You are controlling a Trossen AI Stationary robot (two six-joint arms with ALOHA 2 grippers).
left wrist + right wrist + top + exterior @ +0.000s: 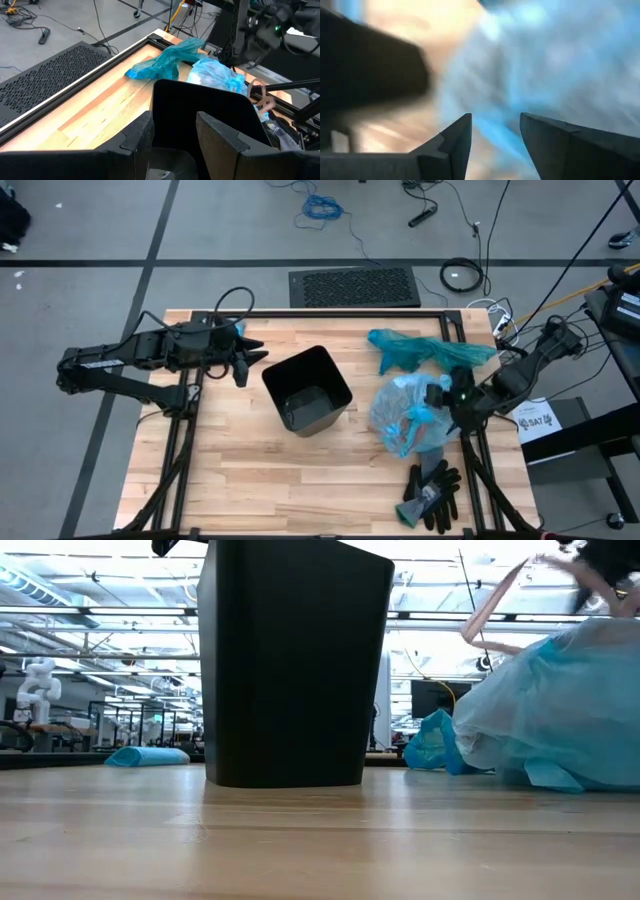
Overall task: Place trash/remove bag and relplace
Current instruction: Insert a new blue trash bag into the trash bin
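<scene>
A black bin [308, 390] stands unlined at the table's middle, upright on its base [285, 775]. To its right the pale blue bag [405, 415] lies bunched on the table, with trash [410, 427] showing through it. My right gripper [452, 395] is open at the bag's right side, tipped down toward it; in the right wrist view the blurred bag [555, 60] fills the space beyond the fingers, with nothing between them. My left gripper [245, 358] waits open, left of the bin, pointing at it [172, 122].
A darker teal bag [425, 350] lies at the far right of the table, behind the pale one. Black-and-grey gloves [432, 492] lie at the near right edge. Bare wood stretches in front of the bin and at the near left.
</scene>
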